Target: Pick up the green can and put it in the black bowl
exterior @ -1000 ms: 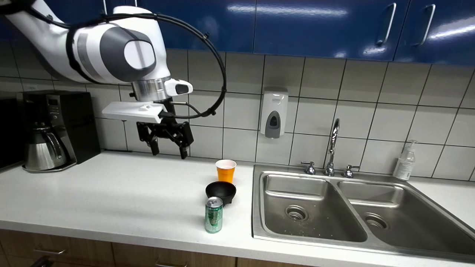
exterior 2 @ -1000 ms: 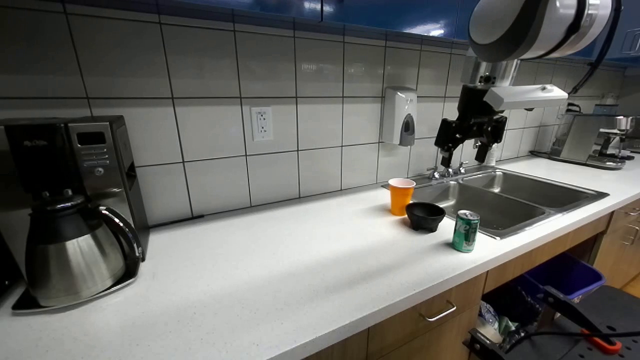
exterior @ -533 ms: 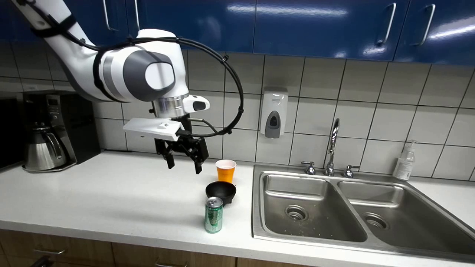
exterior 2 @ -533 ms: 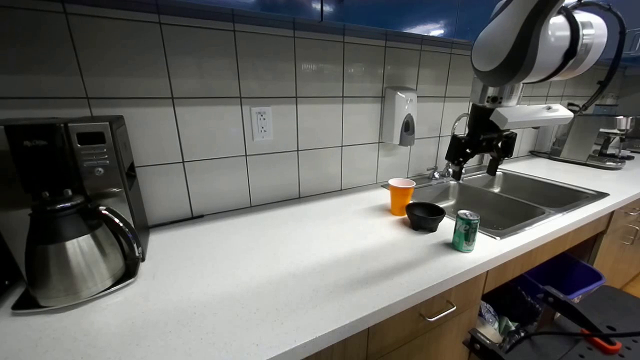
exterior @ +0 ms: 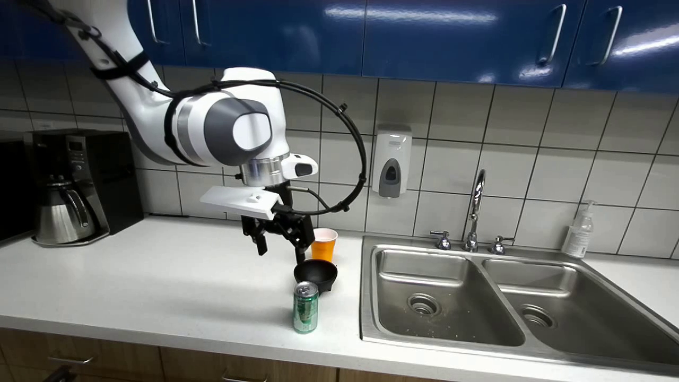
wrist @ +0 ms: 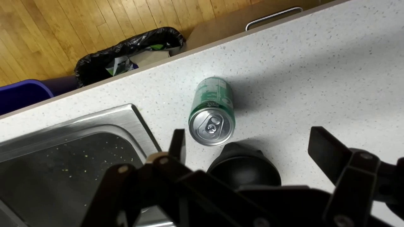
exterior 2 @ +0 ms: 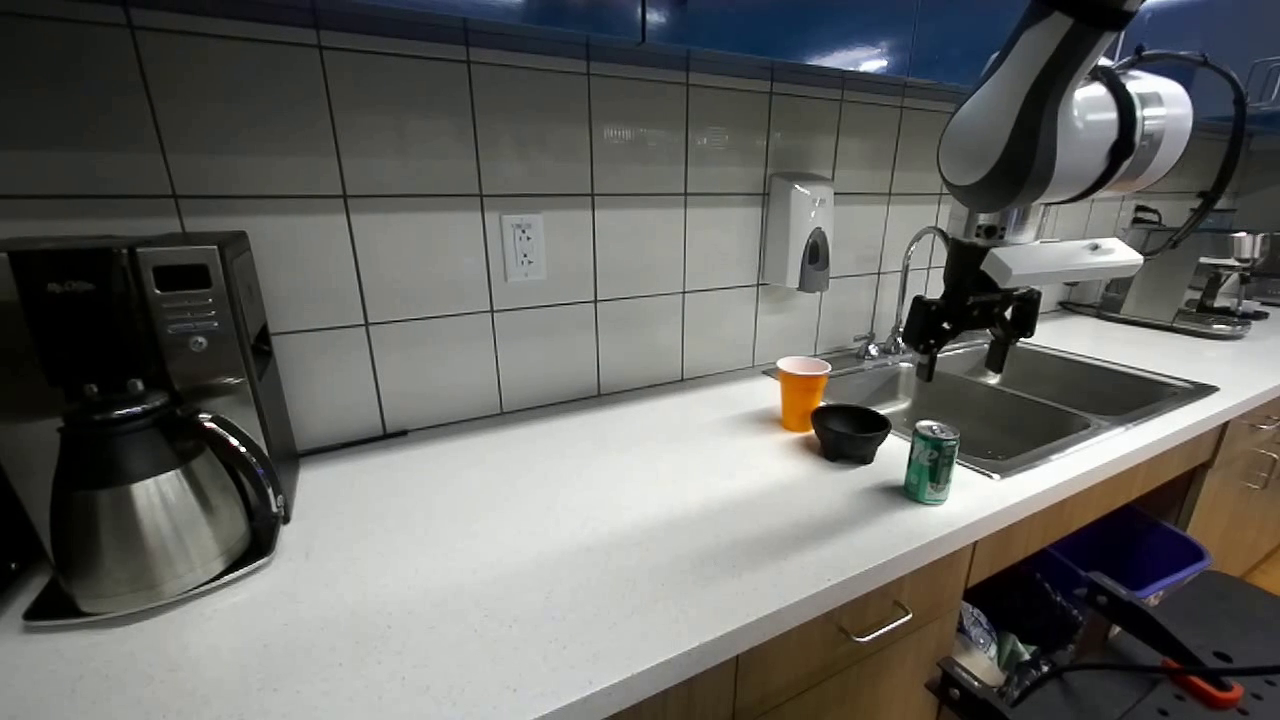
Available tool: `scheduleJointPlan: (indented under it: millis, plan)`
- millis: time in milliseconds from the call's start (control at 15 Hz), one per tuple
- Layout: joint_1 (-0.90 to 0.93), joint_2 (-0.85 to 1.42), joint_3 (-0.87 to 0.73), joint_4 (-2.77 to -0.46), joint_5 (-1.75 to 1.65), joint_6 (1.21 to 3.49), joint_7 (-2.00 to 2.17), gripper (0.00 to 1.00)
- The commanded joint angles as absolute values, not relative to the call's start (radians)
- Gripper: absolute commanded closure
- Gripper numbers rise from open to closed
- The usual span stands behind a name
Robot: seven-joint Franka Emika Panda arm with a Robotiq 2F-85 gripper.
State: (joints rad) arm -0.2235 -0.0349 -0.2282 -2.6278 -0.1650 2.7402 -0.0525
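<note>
The green can (exterior: 305, 309) stands upright on the counter in both exterior views, also here (exterior 2: 932, 464). In the wrist view the can (wrist: 212, 110) shows its silvery top, above and left of the space between the fingers. The black bowl (exterior: 315, 272) stands close to the can and is empty; it also shows in an exterior view (exterior 2: 850, 433). In the wrist view the bowl (wrist: 244, 171) is partly hidden by the gripper body. My gripper (exterior: 281, 253) is open and empty above the counter, also seen in an exterior view (exterior 2: 960, 365) and the wrist view (wrist: 247, 138).
An orange cup (exterior 2: 803, 393) stands just behind the bowl. The steel sink (exterior: 443, 344) lies beside the objects, with a faucet (exterior: 476, 209). A soap dispenser (exterior: 392, 162) hangs on the wall. A coffee maker (exterior 2: 160, 420) stands at the counter's far end. A drawer handle (wrist: 274, 18) is below the edge.
The arm and open gripper have come down and moved toward the bowl and can, rightward in both exterior views. The can, bowl and cup have not moved.
</note>
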Motion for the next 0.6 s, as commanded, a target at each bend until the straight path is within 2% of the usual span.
scheduleJointPlan:
  millis: [0,533]
  plan:
    - [-0.233,0.062,-0.240,-2.566,-0.129,2.764,-0.082,0.00]
    - [-0.248,0.222,-0.234,-2.468,-0.033,2.773,-0.105,0.00]
